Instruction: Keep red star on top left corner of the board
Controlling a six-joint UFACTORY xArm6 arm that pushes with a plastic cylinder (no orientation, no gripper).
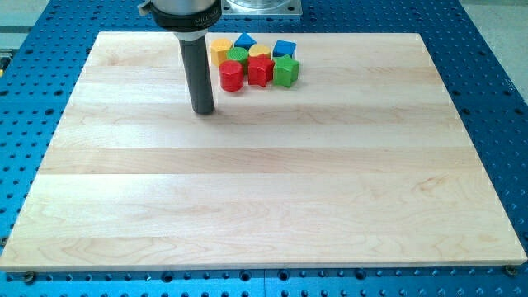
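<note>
The red star block (261, 71) sits in a tight cluster of blocks near the top middle of the wooden board (264, 190). A red cylinder (232, 76) is on its left and a green block (286, 72) on its right. Behind them are a yellow block (219, 50), a green round block (238, 56), a blue block (245, 41), another yellow block (261, 53) and a blue cube (285, 49). My tip (203, 110) rests on the board to the lower left of the cluster, a short gap from the red cylinder, touching no block.
The board lies on a blue perforated table (495, 99). The arm's grey mount (180, 10) hangs over the board's top edge, and a metal base plate (262, 7) stands behind the blocks.
</note>
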